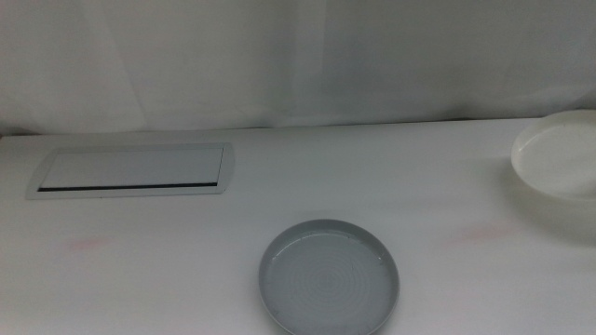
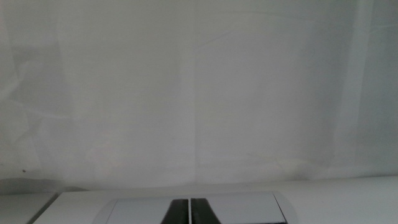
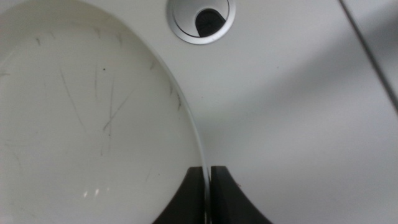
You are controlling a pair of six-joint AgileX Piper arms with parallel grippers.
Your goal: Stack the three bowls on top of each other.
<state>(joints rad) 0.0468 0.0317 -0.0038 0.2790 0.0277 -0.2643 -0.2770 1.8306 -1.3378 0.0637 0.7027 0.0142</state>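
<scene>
Here the right gripper (image 3: 210, 177) pinches the rim of the scratched cream-white shallow bowl (image 1: 559, 154) at three o'clock; the round grey ribbed bowl (image 1: 329, 276) sits at six. Such a thin grip could slip when lifted. The left gripper (image 2: 189, 211), jaws together and empty, waits.

Right gripper pinched on the rim of the cream bowl

The right gripper (image 3: 209, 177) has its two dark jaws pressed nearly together, with the thin rim of the cream white bowl (image 3: 87, 124) running between them. The bowl's pale inside fills most of one side of the view and carries fine dark scratches. Beside it lies bare white table (image 3: 298, 124), with a round metal-ringed cable port (image 3: 201, 20) set in it just past the bowl's edge.
</scene>
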